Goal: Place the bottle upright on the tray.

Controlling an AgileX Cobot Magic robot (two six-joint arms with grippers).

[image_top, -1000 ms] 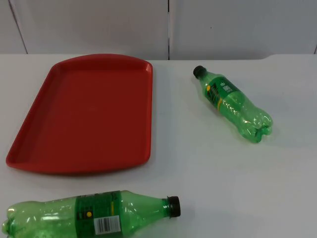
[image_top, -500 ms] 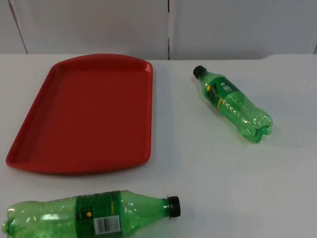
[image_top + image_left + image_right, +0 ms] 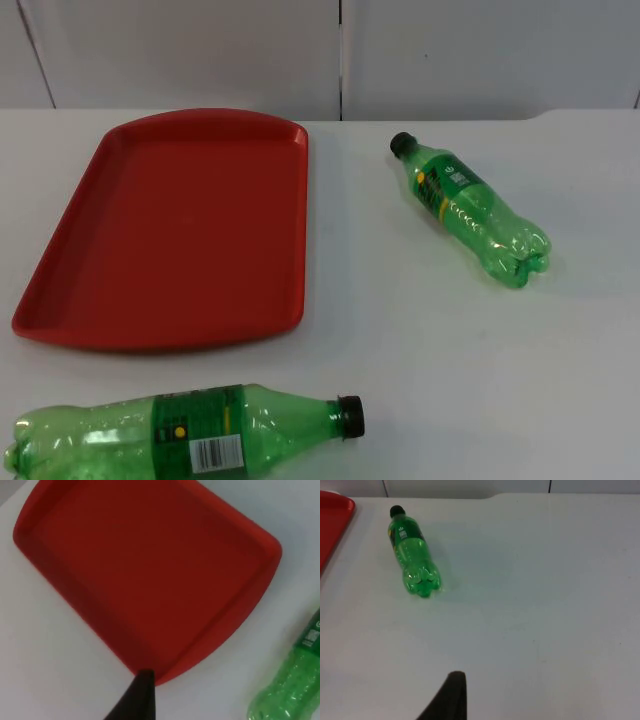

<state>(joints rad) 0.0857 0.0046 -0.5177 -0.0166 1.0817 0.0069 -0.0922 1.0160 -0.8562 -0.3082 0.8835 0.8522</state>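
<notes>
Top view, from the near edge outward: a large green bottle (image 3: 180, 436) lies on its side on the white counter (image 3: 400, 340), cap pointing toward the right arm's side. Beyond it sits the red tray (image 3: 170, 230), bare inside. Farther off, on the right arm's side and well apart from the tray, a smaller green bottle (image 3: 468, 208) also lies flat, its cap pointing away toward the grey wall (image 3: 200, 50).

From the left wrist, one black fingertip of the left gripper (image 3: 137, 700) hangs above the tray's (image 3: 145, 575) corner, with the large bottle's (image 3: 290, 680) base off to one side. The right gripper's (image 3: 447, 697) fingertip hovers over bare counter, the smaller bottle (image 3: 412, 555) well ahead of it. Neither pair of fingers holds anything; whether they are spread or closed I cannot tell.

Nothing has been grasped yet. The likely trouble: both bottles are round, light and lying down, so a pinch off-centre could roll one away. Tipped upright carelessly, an empty bottle may topple on the tray.
</notes>
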